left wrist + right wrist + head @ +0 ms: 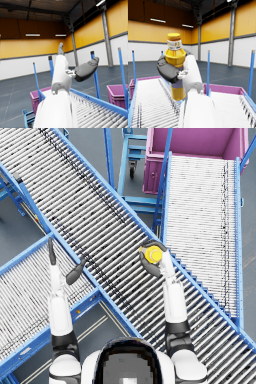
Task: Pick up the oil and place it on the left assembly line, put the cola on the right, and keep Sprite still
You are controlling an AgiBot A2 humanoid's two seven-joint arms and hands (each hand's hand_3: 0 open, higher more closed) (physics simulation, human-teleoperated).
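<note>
We open on the central conveyor [100, 228], cutting diagonally across the head view. The left line [25, 293] sits low on the left, and the right line [200, 218] lies beyond, running up to a purple bin [200, 140].

Now the arms. The left hand [60, 270] hangs over the rail between the left line and the central conveyor, fingers spread, holding nothing. The right hand [152, 264] is wrapped round the oil [153, 255], held over the central conveyor.

Here's what matters, we reckon: the oil is in the hand farther from its target. The left line lies off to the robot's left, past the left arm, so the carry must cross the body (or go by handover, perhaps). The bottle's long axis stands upright.

From the head we get only the yellow cap [153, 254] and part of the body below it. The right wrist view gives us the amber body, the label, and the dark fingers [165, 70] round its middle. The left wrist view confirms the left hand is empty. No cola or Sprite shows in any view.
</note>
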